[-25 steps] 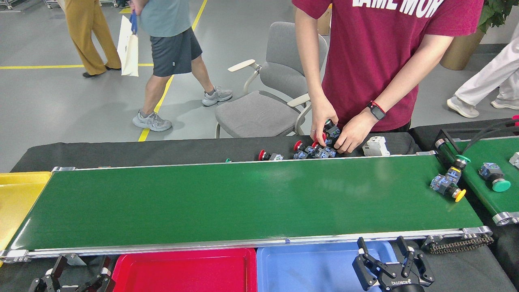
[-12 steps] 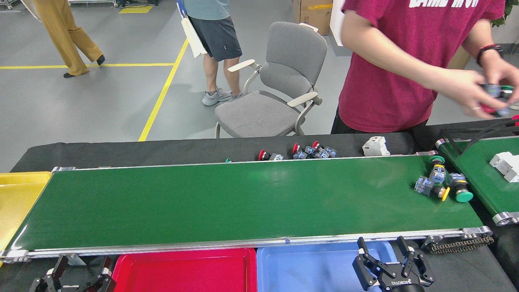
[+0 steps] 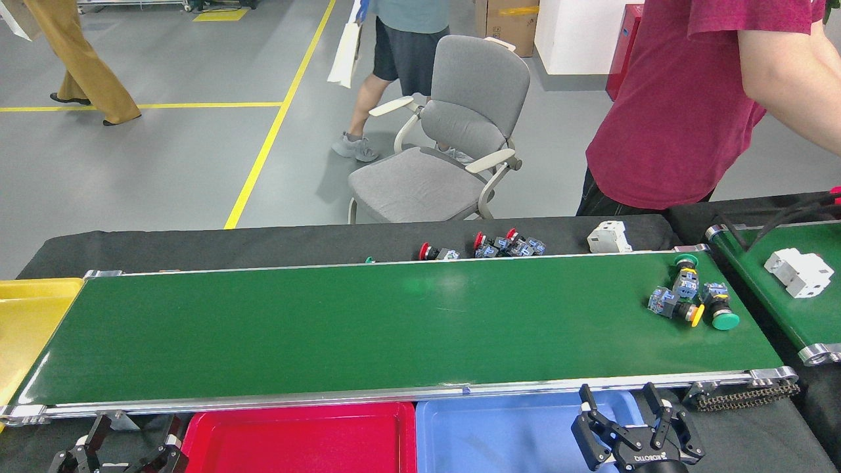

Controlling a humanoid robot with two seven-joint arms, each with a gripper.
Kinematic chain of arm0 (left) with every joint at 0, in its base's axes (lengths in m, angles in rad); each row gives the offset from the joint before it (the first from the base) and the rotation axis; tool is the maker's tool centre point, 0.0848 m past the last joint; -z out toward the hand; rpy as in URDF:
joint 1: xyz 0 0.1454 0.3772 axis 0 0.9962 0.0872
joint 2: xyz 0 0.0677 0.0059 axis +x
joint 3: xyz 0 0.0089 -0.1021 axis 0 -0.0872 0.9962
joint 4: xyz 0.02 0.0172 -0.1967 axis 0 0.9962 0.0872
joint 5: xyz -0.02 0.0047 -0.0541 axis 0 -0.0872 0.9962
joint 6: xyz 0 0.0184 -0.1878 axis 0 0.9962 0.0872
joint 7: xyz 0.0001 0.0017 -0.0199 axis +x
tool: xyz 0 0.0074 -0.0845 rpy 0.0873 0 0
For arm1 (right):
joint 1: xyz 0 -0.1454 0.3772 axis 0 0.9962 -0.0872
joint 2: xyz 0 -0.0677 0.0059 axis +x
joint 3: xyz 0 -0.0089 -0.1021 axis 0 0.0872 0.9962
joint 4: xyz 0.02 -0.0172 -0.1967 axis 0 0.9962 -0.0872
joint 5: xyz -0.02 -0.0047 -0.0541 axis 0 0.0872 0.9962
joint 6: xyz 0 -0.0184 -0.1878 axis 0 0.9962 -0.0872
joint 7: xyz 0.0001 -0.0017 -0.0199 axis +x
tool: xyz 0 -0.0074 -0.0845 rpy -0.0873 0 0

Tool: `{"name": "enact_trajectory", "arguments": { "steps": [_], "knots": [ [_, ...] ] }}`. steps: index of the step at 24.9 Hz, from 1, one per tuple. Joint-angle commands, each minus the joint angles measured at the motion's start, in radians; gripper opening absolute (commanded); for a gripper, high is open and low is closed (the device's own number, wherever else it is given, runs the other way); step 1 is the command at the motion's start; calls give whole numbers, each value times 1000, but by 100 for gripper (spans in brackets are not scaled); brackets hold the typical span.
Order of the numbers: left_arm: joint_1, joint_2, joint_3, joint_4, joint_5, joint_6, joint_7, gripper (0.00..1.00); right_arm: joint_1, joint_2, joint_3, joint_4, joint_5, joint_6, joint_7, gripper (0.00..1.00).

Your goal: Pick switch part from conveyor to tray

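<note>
On the right end of the wide green conveyor (image 3: 394,328) lies a cluster of three switch parts (image 3: 690,299): one with a green cap at the far side (image 3: 685,272), one with a yellow cap (image 3: 673,307), one with a large green cap (image 3: 719,312). A red tray (image 3: 302,437) and a blue tray (image 3: 512,433) sit below the belt's near rail. My right gripper (image 3: 627,404) stands open over the blue tray's right end, holding nothing. Low at the bottom left, my left gripper (image 3: 131,430) also stands open and holds nothing.
A yellow tray (image 3: 26,315) sits at the belt's left end. A narrower green belt (image 3: 782,276) at the right carries a white breaker (image 3: 798,271). More switch parts (image 3: 509,245) and a white breaker (image 3: 609,236) lie on the black cloth behind. A person in a red shirt (image 3: 683,98) stands behind; a grey chair (image 3: 447,151) is nearby.
The switch cluster has ridden leftward along the belt, joined by the large green-capped part. The person's hands left the parts on the cloth and moved away right. Both grippers stayed still.
</note>
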Motion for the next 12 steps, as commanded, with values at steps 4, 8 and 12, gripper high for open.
{"name": "enact_trajectory", "arguments": {
  "steps": [4,8,12],
  "knots": [
    [-3,9,0,-13,-1,-2,7,100,-57,-1,-1,18,3,59,10,98],
    [-3,9,0,-13,-1,-2,7,100,-160,-13,-4,94,3,128,81,98],
    [-1,9,-1,-12,-1,-3,7,100,-275,-30,-5,222,6,158,90,98]
  ]
}}
